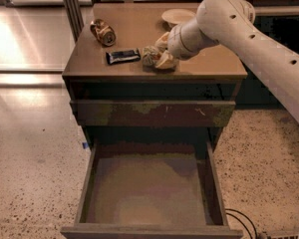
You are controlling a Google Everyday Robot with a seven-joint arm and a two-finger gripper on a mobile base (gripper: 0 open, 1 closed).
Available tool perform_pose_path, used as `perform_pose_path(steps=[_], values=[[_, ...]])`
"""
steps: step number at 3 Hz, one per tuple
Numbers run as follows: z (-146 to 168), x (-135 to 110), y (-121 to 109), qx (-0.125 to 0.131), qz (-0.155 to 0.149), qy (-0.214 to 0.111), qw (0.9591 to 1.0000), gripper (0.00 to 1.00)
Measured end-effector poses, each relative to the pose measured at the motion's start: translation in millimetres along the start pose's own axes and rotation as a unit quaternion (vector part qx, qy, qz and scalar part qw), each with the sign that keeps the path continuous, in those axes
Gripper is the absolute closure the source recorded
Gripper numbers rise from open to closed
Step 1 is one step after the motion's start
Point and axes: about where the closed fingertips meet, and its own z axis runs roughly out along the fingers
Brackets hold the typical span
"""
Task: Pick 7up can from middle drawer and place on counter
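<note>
Speckled stone floor to either side, a glossy lit patch toward ten o'clock, a brown wooden cabinet in the middle. On the table [89,63], near its six o'clock edge: the 7up can [149,55], with the gripper [159,53] reaching in from three o'clock and the jaws at it, whether closed or opening cannot be judged. Either resting on the wood or held just over it; cannot tell which. Below, the middle drawer [87,183] pulled out toward six o'clock and holding nothing, so lift-out judged done and set-down judged the step in hand.

To finish well:
- Keep the can upright.
- Part the jaws evenly, for fear of tipping a can with uneven sides.
- Withdraw straight up or back toward three o'clock, never across the table.

Neighbours to mind:
- Dark snack bar [122,56] just beside the can at nine o'clock.
- Brownish-gold can [103,33] farther off at ten o'clock.
- Pale plate [178,16] at one o'clock, behind the wrist.

Front edge close at six o'clock, so no nudging that way. Most bare room toward four o'clock of the table, and overhead.
</note>
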Motion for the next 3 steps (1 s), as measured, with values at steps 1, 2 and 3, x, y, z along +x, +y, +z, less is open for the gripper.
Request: perform_pose_path(steps=[1, 2, 3], values=[[0.1, 0.0, 0.0, 0.0, 0.0, 0.0, 1.0, 0.14], [0.1, 0.0, 0.1, 0.0, 0.0, 0.0, 1.0, 0.0], [0.1, 0.0, 0.1, 0.0, 0.0, 0.0, 1.0, 0.0]])
